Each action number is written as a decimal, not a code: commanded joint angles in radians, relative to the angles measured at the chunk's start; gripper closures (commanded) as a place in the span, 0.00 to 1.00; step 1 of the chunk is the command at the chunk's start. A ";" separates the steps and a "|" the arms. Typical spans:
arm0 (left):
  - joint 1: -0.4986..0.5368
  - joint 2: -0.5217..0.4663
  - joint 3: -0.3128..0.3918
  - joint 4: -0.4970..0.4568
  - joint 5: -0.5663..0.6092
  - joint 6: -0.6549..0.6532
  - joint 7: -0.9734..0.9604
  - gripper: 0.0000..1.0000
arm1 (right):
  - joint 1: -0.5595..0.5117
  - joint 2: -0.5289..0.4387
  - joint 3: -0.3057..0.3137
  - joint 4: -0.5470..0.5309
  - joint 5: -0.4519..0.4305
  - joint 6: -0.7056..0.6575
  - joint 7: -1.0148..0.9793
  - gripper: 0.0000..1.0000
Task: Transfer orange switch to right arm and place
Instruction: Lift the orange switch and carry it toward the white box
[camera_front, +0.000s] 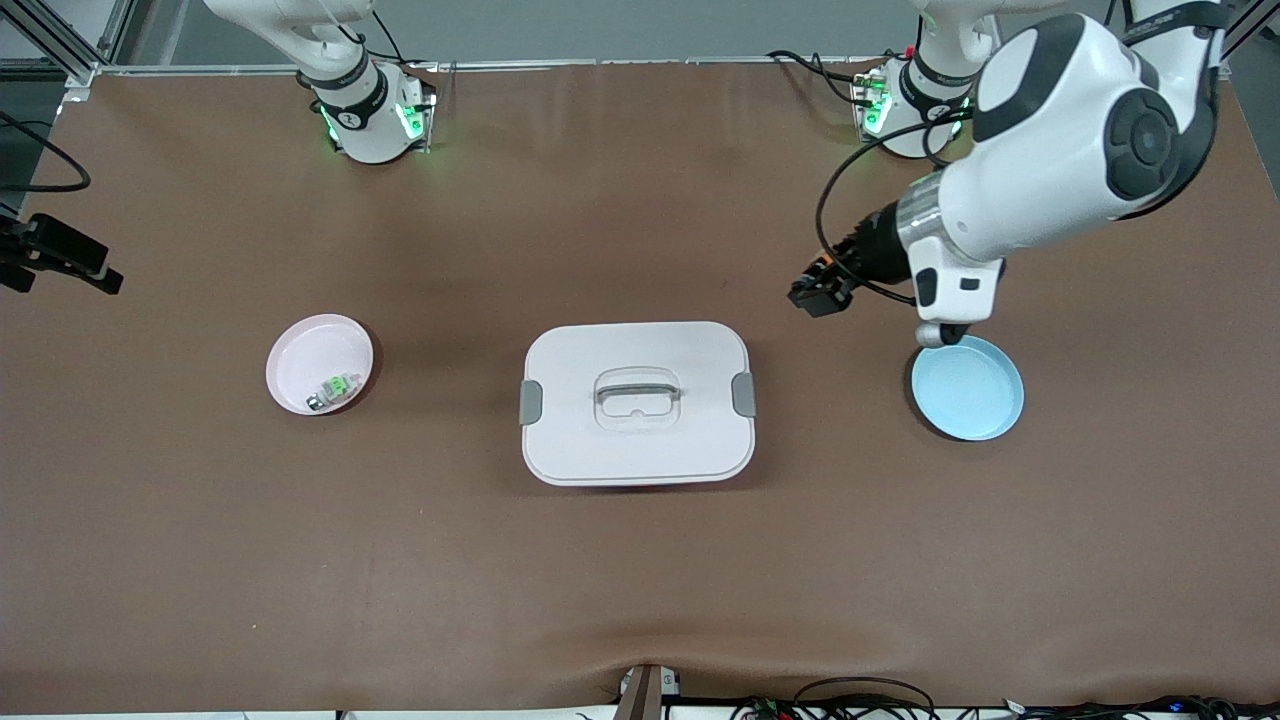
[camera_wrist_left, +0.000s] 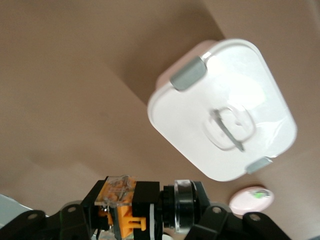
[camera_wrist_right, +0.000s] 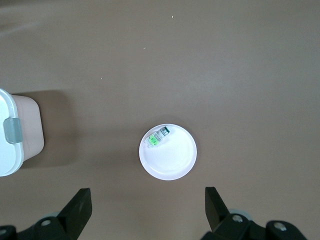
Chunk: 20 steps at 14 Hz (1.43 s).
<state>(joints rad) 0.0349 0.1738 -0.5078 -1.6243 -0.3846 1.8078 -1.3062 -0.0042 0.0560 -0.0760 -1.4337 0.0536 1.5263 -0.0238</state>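
The orange switch (camera_front: 822, 270), a small black part with orange marks, is clamped in my left gripper (camera_front: 826, 288), which is shut on it up in the air over bare table between the white box and the blue plate. In the left wrist view the switch (camera_wrist_left: 122, 200) lies across the left gripper (camera_wrist_left: 145, 216), with its black and silver round end against the right-hand finger. My right gripper (camera_wrist_right: 147, 207) is open and holds nothing, hanging high over the table by the pink plate (camera_wrist_right: 172, 162). It is at the far left edge of the front view.
A white lidded box (camera_front: 637, 400) with a handle and grey clips stands mid-table. A light blue plate (camera_front: 968, 390) lies toward the left arm's end. The pink plate (camera_front: 300, 358), toward the right arm's end, holds a small green-and-silver part (camera_front: 335, 388).
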 joint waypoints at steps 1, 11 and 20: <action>-0.038 0.024 -0.026 0.023 -0.017 0.054 -0.146 0.84 | -0.005 -0.004 0.001 0.022 0.009 -0.020 -0.016 0.00; -0.272 0.116 -0.026 0.024 -0.019 0.396 -0.671 0.83 | -0.048 0.018 0.002 0.019 0.163 -0.089 -0.094 0.00; -0.388 0.220 -0.023 0.021 -0.005 0.593 -0.917 0.83 | 0.067 -0.146 0.013 -0.362 0.602 0.095 0.087 0.00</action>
<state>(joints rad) -0.3427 0.3861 -0.5342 -1.6233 -0.3884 2.3947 -2.2020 0.0259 0.0156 -0.0630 -1.6329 0.5900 1.5444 0.0337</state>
